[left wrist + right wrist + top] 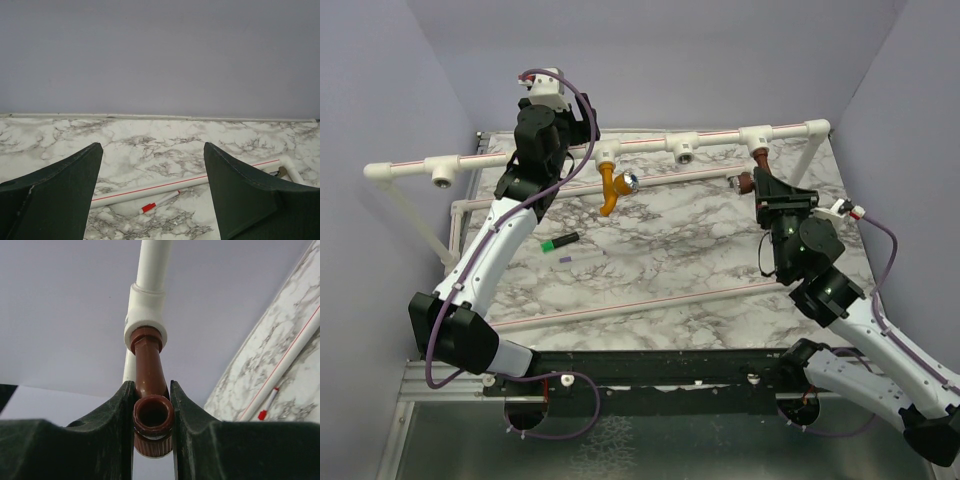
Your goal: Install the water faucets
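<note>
Right gripper (151, 392) pinches the brown faucet (149, 365), likely light, stiff and slippery, by its open end at a T-fitting (146, 310) near the table's (670, 260) far right corner, while the left gripper (152, 150) stands spread and empty and the orange faucet (610, 190) hangs along the far edge.

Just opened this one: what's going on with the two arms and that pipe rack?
The right gripper is shut on the dark reddish-brown plastic faucet, whose far end sits in a white pipe T-fitting on the raised rail. How firmly it is seated cannot be told. The orange-yellow plastic faucet with the silver knob hangs from another fitting further left, with nothing touching it. The left gripper is open and empty above the marble tabletop.
</note>
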{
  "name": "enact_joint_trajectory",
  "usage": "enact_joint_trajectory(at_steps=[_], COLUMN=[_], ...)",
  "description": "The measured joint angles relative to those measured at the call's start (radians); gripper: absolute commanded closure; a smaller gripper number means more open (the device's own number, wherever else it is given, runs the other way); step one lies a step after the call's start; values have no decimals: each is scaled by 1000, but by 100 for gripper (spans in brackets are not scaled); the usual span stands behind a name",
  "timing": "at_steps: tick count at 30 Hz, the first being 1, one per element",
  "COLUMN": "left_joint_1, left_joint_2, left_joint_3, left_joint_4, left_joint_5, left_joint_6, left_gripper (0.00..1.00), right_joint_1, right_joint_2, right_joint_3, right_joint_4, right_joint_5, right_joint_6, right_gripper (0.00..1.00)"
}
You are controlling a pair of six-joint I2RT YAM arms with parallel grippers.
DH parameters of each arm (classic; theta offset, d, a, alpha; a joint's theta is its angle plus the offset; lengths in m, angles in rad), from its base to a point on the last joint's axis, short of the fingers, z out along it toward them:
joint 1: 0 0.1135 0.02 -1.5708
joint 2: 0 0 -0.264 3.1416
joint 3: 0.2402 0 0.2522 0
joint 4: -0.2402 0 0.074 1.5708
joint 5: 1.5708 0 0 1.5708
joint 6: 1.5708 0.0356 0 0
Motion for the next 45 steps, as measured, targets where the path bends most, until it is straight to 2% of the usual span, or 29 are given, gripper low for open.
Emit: enact_joint_trajectory(at_steps=[7,16,23,28,36,40,45], left_joint_1=[0,0,0,0,0,0,0], left_joint_2=[0,0,5,6,6,6,6], left_joint_3=[0,0,0,1,1,1,1], left_joint_4=[-1,-1,8,8,9,9,9], left_joint_5=[0,0,0,0,0,0,0], left_joint_6=[-2,-2,-1,-1,-1,-1,-1], left_gripper=[17,17,17,17,17,17,17], right_joint_1=[0,0,3,3,3,3,3], right_joint_2=[0,2,-45,-69,-134,-163,-195], right_joint_3=[-11,8,-1,-3,-2,20,61], right_joint_4=[0,-42,-109,-151,-217,-249,-248], right_joint_5=[9,28,36,36,39,50,55], right_joint_6=[184,194,164,130,-14,-153,-412], right_gripper=[99,57,39,33,32,32,32])
